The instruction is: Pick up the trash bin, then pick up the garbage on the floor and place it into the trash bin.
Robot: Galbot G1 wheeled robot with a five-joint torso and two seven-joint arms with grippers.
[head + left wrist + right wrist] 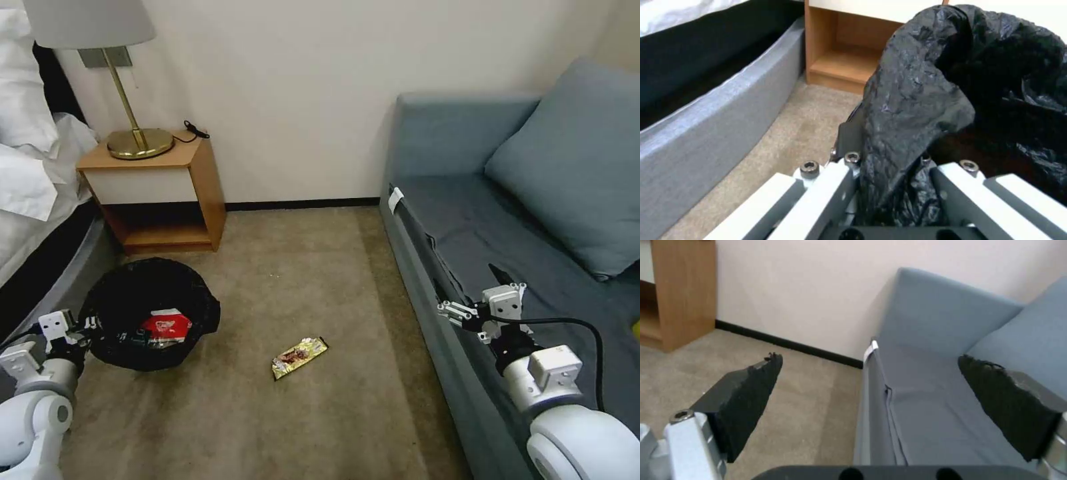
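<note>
- While the left end effector (83,328) clamps the trash bin (150,310) rim at lower left, the red-and-white packet (165,327) sits inside.
- Gold-brown snack wrapper (299,357) lies on the floor (300,267), lower centre: not yet collected.
- Right end effector (467,313) hangs wide open, empty, lower right.

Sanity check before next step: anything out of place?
Yes: one gold-brown snack wrapper still lies on the carpet right of the trash bin, which the left tool grips at its liner.

Location type: bedroom, hotel-style. Indicators: bed with white linen (23,160), wooden nightstand (160,193) carrying a brass lamp (123,80). A blue-grey sofa (507,220) stands on beige carpet (300,280).
</note>
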